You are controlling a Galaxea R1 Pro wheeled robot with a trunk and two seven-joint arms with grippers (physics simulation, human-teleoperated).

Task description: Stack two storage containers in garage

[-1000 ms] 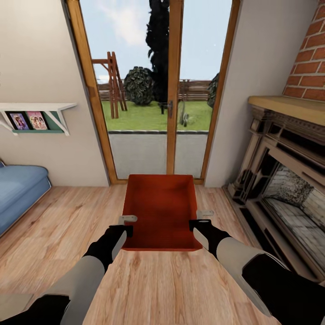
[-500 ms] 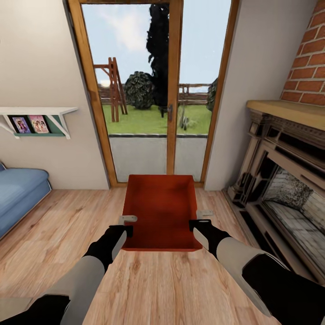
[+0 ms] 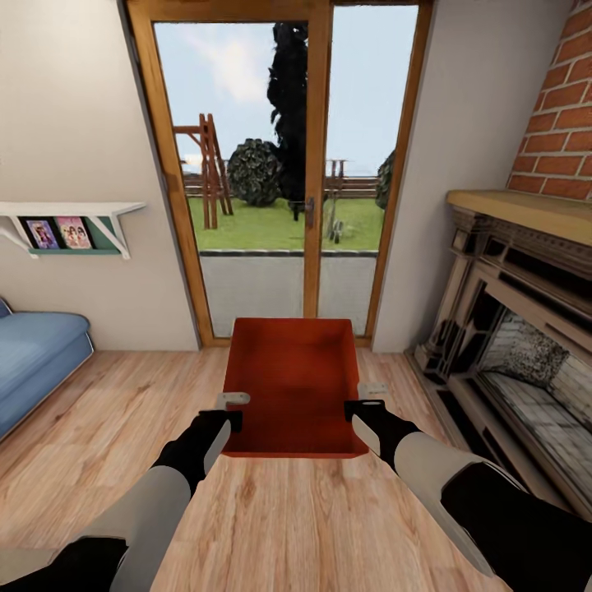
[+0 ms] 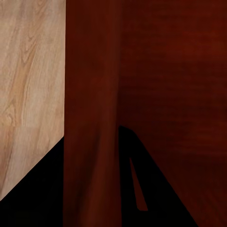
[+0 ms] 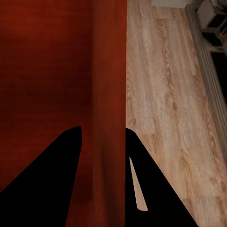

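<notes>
I have one storage container (image 3: 294, 386) held out in front of me, carried between both arms above the wood plank floor (image 3: 123, 427) of the living room. My left gripper (image 3: 233, 409) sits at the container's left wall near its near corner, and my right gripper (image 3: 365, 396) at the right wall opposite. In the left wrist view the red wall (image 4: 92, 118) runs straight between the two dark fingers (image 4: 28, 208), one outside and one inside the bin; the right wrist view shows the same, the wall (image 5: 109, 104) pinched between its fingers (image 5: 47, 184). So I judge both sets of fingers are clamped on the bin's side walls.

I read this as the carry step: the first bin is in hand and the garage is not in sight. Beyond the container stands the wood-framed glass door (image 3: 316, 164), with lawn behind the panes; the sofa (image 3: 37, 353) lies at the left and the fireplace (image 3: 510, 329) at the right. The next move, I think, calls for turning the base away from the door and driving out while keeping both arms level and evenly spaced, so the thin walls do not slip or flex.

No brand or writing is readable; the small pictures (image 3: 57, 233) on the wall shelf (image 3: 74, 210) are too small to make out
</notes>
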